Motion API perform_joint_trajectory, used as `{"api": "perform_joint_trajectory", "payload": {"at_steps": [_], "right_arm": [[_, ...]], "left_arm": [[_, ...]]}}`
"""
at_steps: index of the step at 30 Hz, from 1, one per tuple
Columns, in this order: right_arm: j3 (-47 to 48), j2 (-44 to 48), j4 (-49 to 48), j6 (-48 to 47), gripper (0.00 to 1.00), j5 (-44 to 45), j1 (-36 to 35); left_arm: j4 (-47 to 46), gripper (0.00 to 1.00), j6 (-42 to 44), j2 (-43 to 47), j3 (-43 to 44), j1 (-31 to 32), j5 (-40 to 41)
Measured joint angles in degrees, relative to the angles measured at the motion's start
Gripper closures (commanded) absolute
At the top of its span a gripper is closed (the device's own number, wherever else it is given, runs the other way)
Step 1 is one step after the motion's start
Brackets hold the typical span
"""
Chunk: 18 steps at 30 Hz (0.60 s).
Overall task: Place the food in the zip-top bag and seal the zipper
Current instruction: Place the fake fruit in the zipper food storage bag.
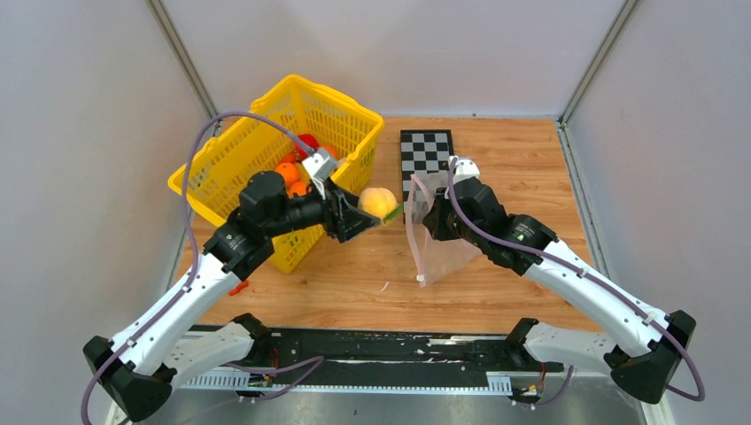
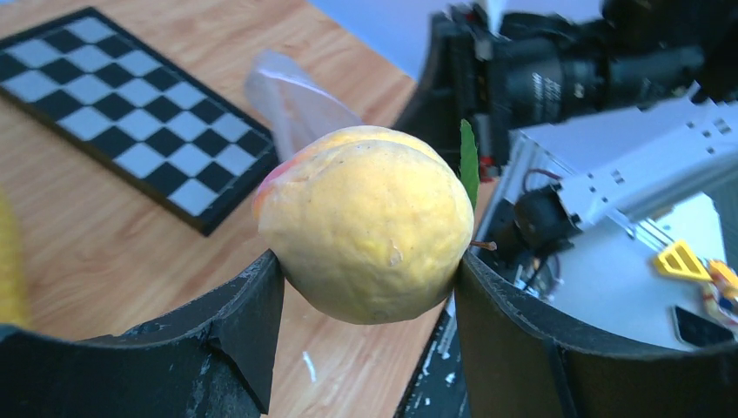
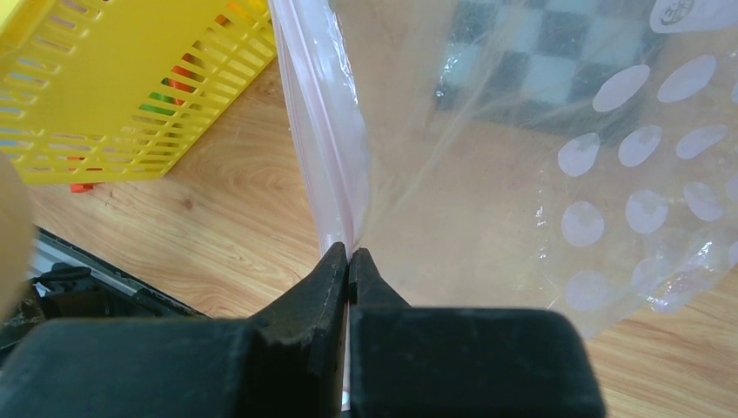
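The yellow basket (image 1: pixel 257 133) at the far-left corner of the desk (image 1: pixel 496 159) holds several orange pieces (image 1: pixel 288 173), so most of the loading and the sealing remain. The zip-top bag (image 1: pixel 438 252) hangs mid-desk, its zipper (image 3: pixel 324 165) pinched in the fully closed right gripper (image 3: pixel 350 261); no food shows inside, though its bottom is cut off. The left gripper (image 2: pixel 370 287), spread wide, clamps a yellow fruit (image 2: pixel 370 218) just beside the bag's mouth.

The table (image 1: pixel 372 274) is seen from high at its near edge, the wrist views from close; the checkerboard (image 1: pixel 426 150) is shared by all
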State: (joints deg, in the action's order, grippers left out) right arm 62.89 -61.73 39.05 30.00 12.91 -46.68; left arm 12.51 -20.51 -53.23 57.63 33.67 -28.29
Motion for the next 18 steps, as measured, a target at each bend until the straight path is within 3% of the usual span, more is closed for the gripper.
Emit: {"api": "perform_joint_trajectory", "payload": {"at_steps": [9, 18], "right_arm": [[0.0, 0.0, -0.39, 0.42, 1.0, -0.98, 0.0], [0.0, 0.35, -0.35, 0.33, 1.0, -2.91, 0.0]], "left_arm": [[-10.93, 0.57, -2.14, -4.33, -6.8, 10.62, 0.59], [-11.96, 0.57, 0.59, -9.86, -6.95, 15.32, 6.54]]}}
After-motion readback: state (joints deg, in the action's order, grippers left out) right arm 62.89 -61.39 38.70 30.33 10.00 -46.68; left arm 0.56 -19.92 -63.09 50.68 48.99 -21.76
